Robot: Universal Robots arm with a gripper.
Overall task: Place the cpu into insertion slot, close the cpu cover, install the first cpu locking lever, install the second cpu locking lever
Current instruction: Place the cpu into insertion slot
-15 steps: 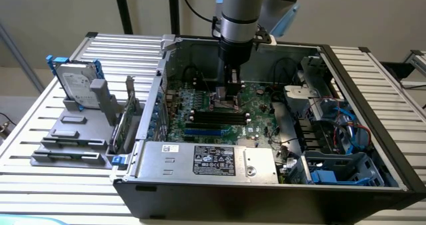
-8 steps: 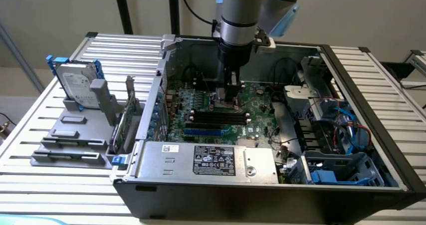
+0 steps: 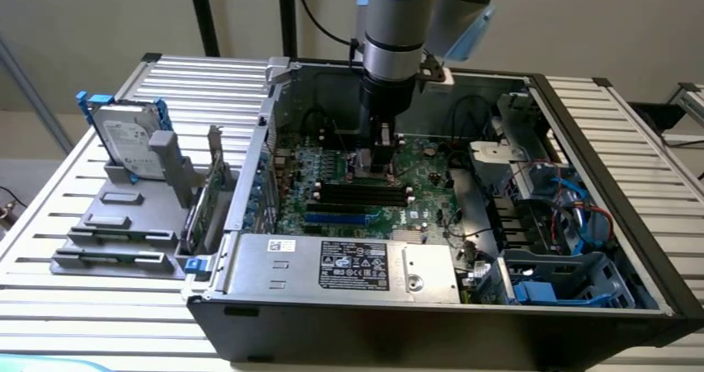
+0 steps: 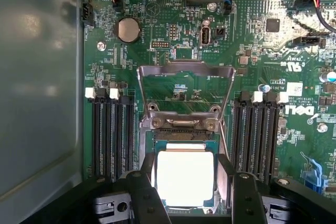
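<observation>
Cpu (image 4: pixel 185 177) sitting in insertion slot (image 4: pixel 181 136), cpu cover (image 4: pixel 184 70) standing open, claw (image 4: pixel 191 178) hanging released astride; exterior view adding surrounding case (image 3: pixel 440 332).

Robotics laboratory bench set up for computer-hardware assembly. An opened desktop computer case (image 3: pixel 440 327) lies on its side on a slatted aluminium-profile surface (image 3: pixel 187 79), its green motherboard (image 4: pixel 173 24) exposed, with an industrial robot arm (image 3: pixel 394 25) reaching down into it. At the exterior view's left, a grey moulded fixture (image 3: pixel 115 223) holds a bare hard drive (image 3: pixel 124 137) upright. Plain beige wall (image 3: pixel 88 17) and black stand poles (image 3: pixel 204 13) behind.
</observation>
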